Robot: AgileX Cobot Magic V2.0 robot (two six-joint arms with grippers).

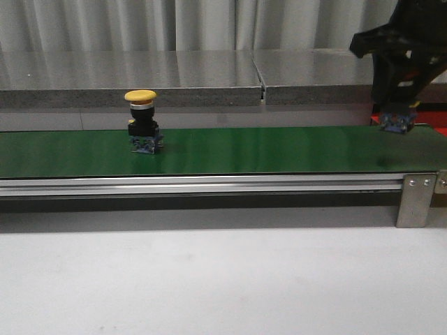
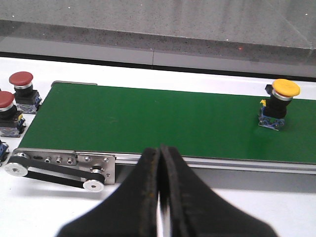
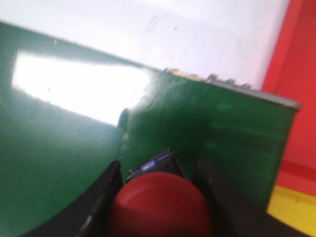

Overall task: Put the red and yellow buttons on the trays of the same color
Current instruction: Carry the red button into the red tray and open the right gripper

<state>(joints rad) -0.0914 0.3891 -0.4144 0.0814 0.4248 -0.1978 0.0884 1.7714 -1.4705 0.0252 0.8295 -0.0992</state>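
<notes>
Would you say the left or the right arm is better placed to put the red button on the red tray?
The right: its gripper already straddles the red button, with the red tray just past the belt's end. The left gripper is shut and empty.

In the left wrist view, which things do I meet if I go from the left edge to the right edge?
Two red buttons → belt roller bracket → shut left gripper → yellow button on the green belt.

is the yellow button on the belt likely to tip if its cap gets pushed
Probably. The yellow button stands upright on the belt, its wide cap over a narrower base, so it looks top-heavy. A low push on the base would more likely slide it. It looks rigid, not floppy.
</notes>
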